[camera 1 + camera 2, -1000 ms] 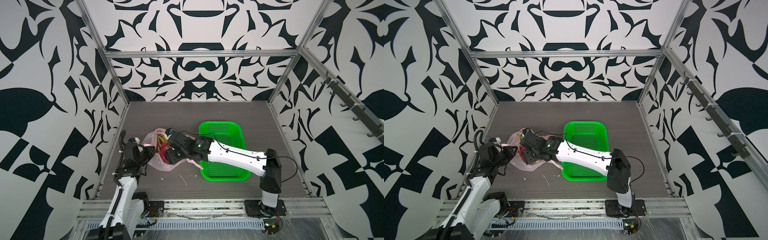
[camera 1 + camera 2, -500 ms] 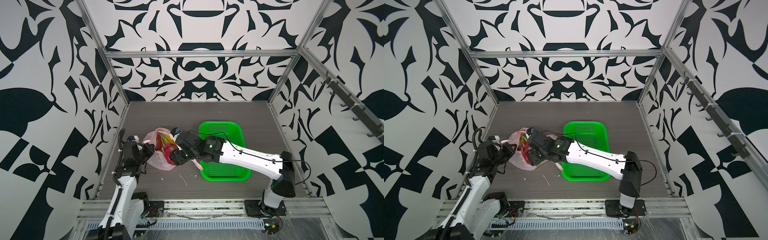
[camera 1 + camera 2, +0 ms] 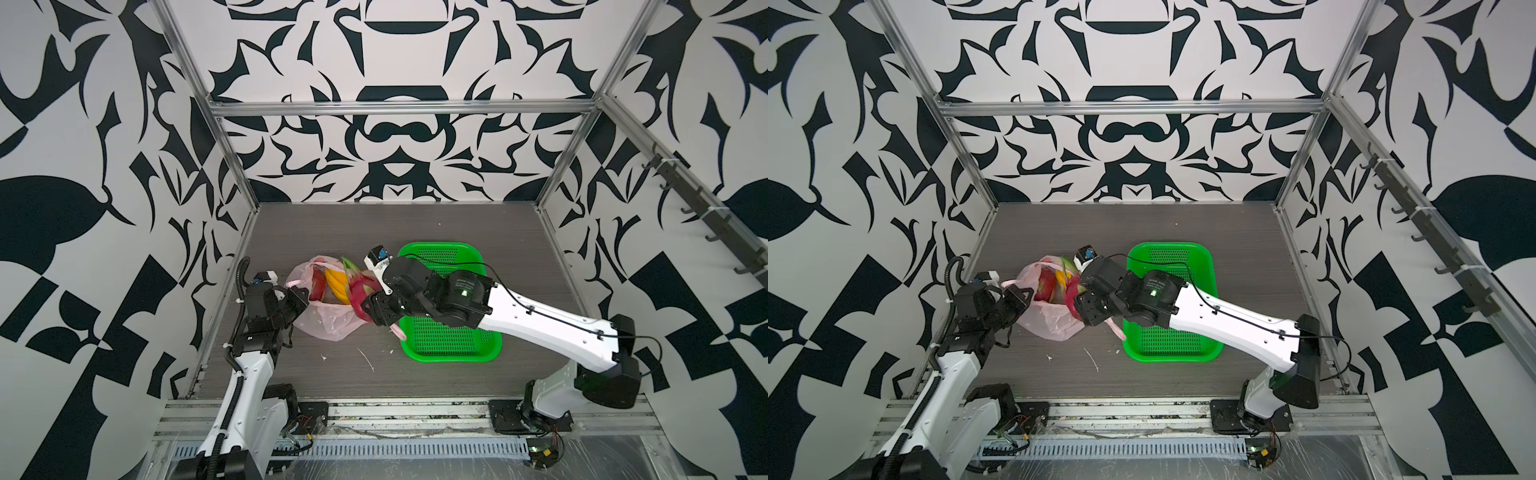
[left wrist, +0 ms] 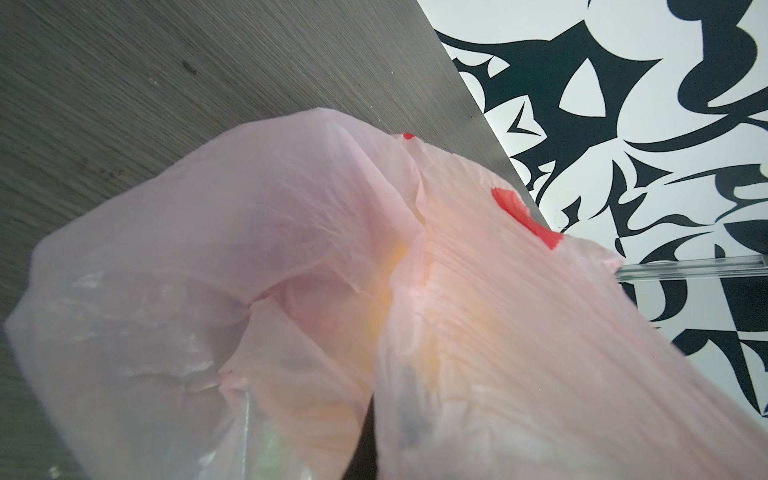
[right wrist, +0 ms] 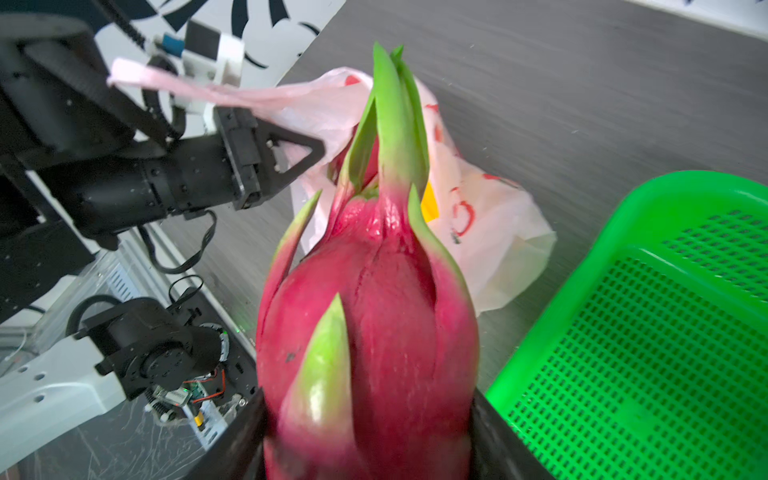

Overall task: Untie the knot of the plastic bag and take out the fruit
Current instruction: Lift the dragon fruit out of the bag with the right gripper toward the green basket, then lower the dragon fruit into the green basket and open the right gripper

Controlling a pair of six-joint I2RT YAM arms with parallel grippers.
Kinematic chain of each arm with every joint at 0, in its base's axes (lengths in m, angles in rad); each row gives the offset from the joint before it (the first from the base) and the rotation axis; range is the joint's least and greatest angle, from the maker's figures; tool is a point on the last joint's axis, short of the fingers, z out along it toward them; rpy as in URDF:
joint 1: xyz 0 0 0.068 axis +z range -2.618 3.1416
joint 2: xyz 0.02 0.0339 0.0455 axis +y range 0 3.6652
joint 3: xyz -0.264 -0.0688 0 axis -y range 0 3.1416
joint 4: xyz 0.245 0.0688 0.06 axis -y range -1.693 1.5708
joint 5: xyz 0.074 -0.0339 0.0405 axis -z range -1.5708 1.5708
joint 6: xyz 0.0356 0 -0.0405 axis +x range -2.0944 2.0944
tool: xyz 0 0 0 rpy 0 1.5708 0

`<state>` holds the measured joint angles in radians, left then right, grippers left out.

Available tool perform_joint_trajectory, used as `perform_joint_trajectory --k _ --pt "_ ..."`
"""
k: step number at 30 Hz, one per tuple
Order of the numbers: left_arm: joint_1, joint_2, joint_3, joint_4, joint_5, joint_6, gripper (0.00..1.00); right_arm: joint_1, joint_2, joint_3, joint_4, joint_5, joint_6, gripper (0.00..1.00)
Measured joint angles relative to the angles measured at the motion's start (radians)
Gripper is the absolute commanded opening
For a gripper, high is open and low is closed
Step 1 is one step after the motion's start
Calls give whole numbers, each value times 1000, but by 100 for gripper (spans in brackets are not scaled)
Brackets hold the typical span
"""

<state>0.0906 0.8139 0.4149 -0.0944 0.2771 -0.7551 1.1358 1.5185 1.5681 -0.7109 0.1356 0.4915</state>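
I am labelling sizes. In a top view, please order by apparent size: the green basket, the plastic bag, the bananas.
1. green basket, though the right arm covers part of it.
2. plastic bag, somewhat smaller.
3. bananas, clearly smallest, partly hidden inside the bag.

Both top views are bright with even, diffuse light; shadows on the table are faint, and the frame rails bend toward 10 and 2 o'clock. Left wrist view: the plastic bag is very close, soft and pale. Right wrist view: the dragon fruit is blurred near the lens, the green basket oversaturated, the tabletop smeared
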Motion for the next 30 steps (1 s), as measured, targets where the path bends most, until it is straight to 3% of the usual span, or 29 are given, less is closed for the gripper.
perform_joint_trajectory --k 15,30 --pt "0 -1 6 -5 2 50 0 -233 -172 -168 -6 22 -5 21" --pt "0 5 6 -2 12 96 0 -391 -182 -318 69 -1 20 21"
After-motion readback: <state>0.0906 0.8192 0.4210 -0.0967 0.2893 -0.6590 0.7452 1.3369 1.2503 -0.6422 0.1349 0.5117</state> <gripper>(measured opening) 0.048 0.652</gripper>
